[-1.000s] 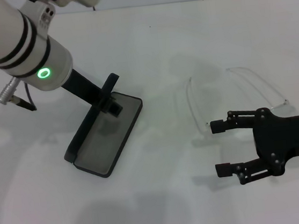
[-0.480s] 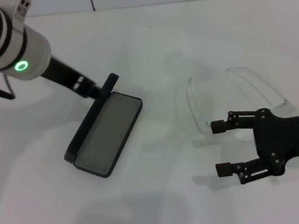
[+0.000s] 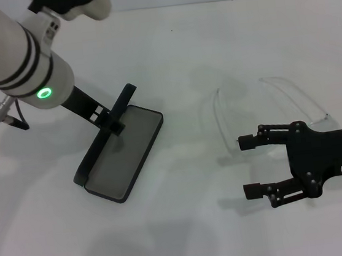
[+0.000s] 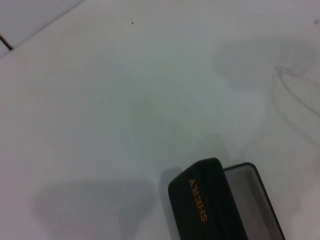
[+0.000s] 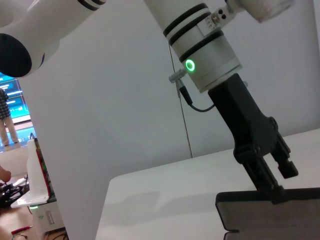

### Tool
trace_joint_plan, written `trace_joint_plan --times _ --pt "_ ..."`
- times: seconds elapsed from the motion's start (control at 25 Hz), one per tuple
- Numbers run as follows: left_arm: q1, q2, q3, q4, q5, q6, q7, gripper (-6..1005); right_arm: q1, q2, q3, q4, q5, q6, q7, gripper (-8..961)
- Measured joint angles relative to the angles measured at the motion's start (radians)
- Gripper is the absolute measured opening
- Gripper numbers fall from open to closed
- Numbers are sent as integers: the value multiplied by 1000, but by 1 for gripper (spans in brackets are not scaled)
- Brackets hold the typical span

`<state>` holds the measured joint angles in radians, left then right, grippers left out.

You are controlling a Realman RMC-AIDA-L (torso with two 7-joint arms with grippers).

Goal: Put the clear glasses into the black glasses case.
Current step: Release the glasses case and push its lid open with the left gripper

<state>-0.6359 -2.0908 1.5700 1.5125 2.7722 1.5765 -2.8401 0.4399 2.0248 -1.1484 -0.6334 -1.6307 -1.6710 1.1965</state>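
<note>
The left arm [image 3: 11,56] is glossy white with three black bands, a glowing green ring light and a silver connector. The right gripper [image 3: 247,165] is matte black, with linked fingers, screws and a small white label.

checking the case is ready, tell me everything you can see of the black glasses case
The black glasses case lies open on the white table: matte black, rectangular with rounded corners, grey lining in its flat tray, lid raised upright with orange SHERY lettering outside. Nothing lies inside. The left end effector is at the lid's edge; contact cannot be told.
</note>
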Motion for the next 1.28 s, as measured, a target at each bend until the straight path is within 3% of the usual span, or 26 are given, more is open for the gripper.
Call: trace_joint_plan --times 0.68,1.12,1.28 --pt "-67 -2 36 -166 6 -56 -26 674 0 0 -3 1 0 4 -3 870" --pt "-62 1 39 -165 10 -60 -5 654 2 0 -3 12 0 4 -12 867" --pt "-62 2 44 -161 13 -60 -4 458 2 0 0 12 0 4 -12 865"
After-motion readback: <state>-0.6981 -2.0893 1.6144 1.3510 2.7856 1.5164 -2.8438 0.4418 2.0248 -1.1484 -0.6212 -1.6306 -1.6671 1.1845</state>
